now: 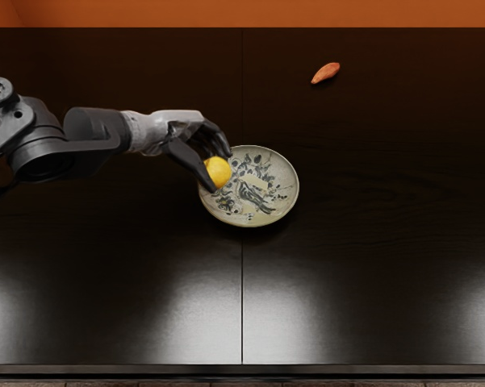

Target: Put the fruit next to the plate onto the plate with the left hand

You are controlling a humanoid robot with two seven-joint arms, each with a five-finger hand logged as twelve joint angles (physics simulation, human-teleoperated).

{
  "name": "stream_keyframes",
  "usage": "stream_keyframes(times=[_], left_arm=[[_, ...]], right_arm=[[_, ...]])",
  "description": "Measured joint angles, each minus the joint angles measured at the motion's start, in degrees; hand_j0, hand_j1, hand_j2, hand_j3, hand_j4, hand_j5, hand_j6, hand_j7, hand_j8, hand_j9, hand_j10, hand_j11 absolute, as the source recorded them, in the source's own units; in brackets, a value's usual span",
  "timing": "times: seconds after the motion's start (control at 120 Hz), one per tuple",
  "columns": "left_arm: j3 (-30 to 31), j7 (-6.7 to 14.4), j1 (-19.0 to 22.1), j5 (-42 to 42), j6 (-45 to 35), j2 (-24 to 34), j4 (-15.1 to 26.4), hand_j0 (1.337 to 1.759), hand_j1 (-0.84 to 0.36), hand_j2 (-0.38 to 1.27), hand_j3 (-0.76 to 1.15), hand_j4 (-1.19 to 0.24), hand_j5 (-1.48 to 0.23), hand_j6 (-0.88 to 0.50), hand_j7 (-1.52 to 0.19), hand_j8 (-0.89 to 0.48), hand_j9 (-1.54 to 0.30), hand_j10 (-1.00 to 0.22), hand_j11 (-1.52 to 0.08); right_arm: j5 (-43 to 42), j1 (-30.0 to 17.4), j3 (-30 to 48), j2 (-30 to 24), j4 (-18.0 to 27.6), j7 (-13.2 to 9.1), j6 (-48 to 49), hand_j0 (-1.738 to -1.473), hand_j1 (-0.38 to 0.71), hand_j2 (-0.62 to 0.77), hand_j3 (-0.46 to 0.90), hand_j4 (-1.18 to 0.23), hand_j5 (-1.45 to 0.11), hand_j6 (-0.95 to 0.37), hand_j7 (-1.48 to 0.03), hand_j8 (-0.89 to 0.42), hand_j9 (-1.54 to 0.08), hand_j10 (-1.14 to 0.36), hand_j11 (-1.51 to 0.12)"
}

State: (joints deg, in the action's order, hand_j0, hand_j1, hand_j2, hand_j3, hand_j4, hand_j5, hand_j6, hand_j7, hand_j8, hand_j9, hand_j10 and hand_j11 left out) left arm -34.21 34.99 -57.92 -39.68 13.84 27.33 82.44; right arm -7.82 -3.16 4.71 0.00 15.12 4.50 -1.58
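A round yellow-orange fruit is over the left edge of the cream plate, which carries a dark blue pattern. My left hand reaches in from the left, its dark fingers curled around the fruit from above and from the left. Whether the fruit rests on the plate or hangs just above it I cannot tell. The right arm does not show.
A small orange elongated object, like a sweet potato, lies far back to the right on the dark table. An orange wall runs along the top edge.
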Motion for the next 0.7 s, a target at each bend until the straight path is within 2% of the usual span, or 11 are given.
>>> stream_keyframes(times=[0.233, 0.3, 0.342, 0.5, 0.625, 0.7], left_arm=[[0.76, 0.01, 0.22, 0.06, 0.08, -3.86, -0.95, 1.658, -0.39, 0.66, 0.0, -0.68, -0.92, -0.51, -0.91, -0.46, -0.89, -0.66, -0.9], [0.87, 0.01, 0.1, 0.03, 0.05, -4.04, -1.42, 1.658, -0.37, 0.63, 0.0, -0.67, -0.9, -0.52, -0.89, -0.47, -0.88, -0.66, -0.89], [0.81, 0.01, 0.01, 0.01, 0.03, -4.04, -1.77, 1.658, -0.35, 0.56, 0.0, -0.64, -0.87, -0.51, -0.86, -0.47, -0.85, -0.64, -0.85], [-1.84, 0.01, 0.25, -0.03, -0.48, -5.08, -5.15, 1.658, -0.1, 0.28, 0.0, -0.4, -0.54, -0.34, -0.53, -0.32, -0.53, -0.4, -0.53], [-4.68, 0.01, 0.84, 0.31, -0.85, -5.1, -6.47, 1.658, 0.05, 0.16, 0.0, -0.26, -0.35, -0.23, -0.35, -0.22, -0.34, -0.26, -0.34], [-6.25, 0.01, 1.2, 3.71, -0.83, -4.57, -6.78, 1.658, 0.13, 0.11, 0.0, -0.19, -0.25, -0.17, -0.25, -0.16, -0.25, -0.19, -0.25]], right_arm=[[0.0, 0.0, -0.01, 0.0, 0.0, 0.0, 0.0, -1.658, -0.33, 0.0, 0.0, -0.01, -0.02, -0.01, -0.02, -0.01, -0.02, -0.01, -0.02], [0.0, 0.0, -0.02, 0.0, 0.0, 0.0, 0.0, -1.658, -0.33, 0.0, 0.0, -0.01, -0.02, -0.01, -0.02, -0.01, -0.02, -0.01, -0.02], [0.0, 0.0, -0.02, 0.0, 0.0, 0.01, 0.0, -1.658, -0.33, 0.0, 0.0, -0.01, -0.02, -0.01, -0.02, -0.01, -0.02, -0.01, -0.02], [0.0, 0.0, -0.02, 0.0, 0.0, 0.02, 0.0, -1.658, -0.33, 0.0, 0.0, -0.01, -0.02, -0.01, -0.02, -0.01, -0.02, -0.01, -0.02], [0.0, 0.0, -0.01, 0.0, 0.0, 0.03, 0.0, -1.658, -0.33, 0.0, 0.0, -0.01, -0.02, -0.01, -0.02, -0.01, -0.02, -0.01, -0.02], [0.0, 0.0, 0.02, 0.0, -0.04, 0.03, 0.0, -1.658, -0.33, 0.0, 0.0, -0.01, -0.02, -0.01, -0.02, -0.01, -0.02, -0.01, -0.02]])
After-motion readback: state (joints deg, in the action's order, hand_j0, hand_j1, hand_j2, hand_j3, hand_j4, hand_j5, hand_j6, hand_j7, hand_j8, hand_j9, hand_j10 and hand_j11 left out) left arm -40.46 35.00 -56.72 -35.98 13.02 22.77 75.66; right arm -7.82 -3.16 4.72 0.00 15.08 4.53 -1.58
